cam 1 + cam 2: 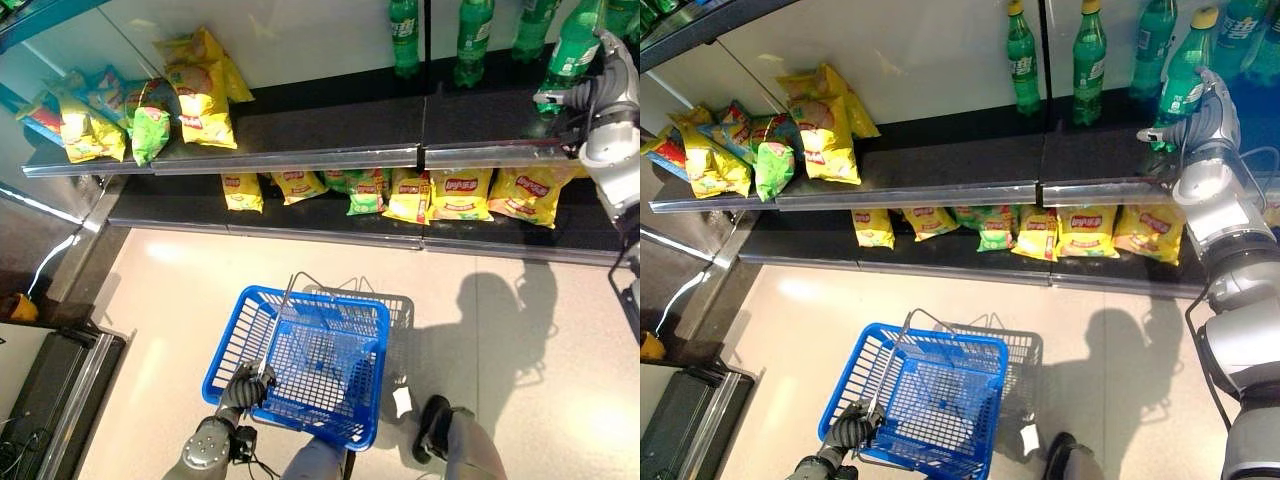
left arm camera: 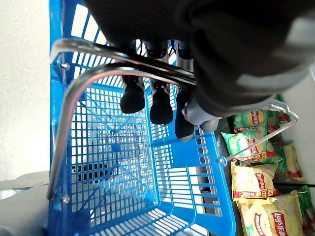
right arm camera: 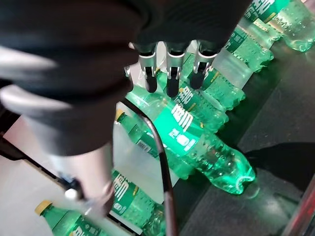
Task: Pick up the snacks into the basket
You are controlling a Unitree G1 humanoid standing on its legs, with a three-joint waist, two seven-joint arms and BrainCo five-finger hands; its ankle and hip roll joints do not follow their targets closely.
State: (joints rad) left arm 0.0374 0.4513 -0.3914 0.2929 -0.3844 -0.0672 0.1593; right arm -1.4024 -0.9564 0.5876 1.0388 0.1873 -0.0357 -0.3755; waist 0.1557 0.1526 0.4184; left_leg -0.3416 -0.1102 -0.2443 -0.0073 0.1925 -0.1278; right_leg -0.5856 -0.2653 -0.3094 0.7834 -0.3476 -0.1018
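Right hand (image 1: 1185,125) hangs at the upper shelf (image 1: 940,160) among green bottles (image 3: 197,142), fingers straight and holding nothing; the nearest snack bags (image 1: 1087,231) lie below it on the lower shelf, standing upright in a row, others well off to its left. Left hand (image 1: 243,386) is curled round the handle of the blue basket (image 1: 300,370), which looks empty.

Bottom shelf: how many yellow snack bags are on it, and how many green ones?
Yellow snack bags: 5
Green snack bags: 2
Total: 7
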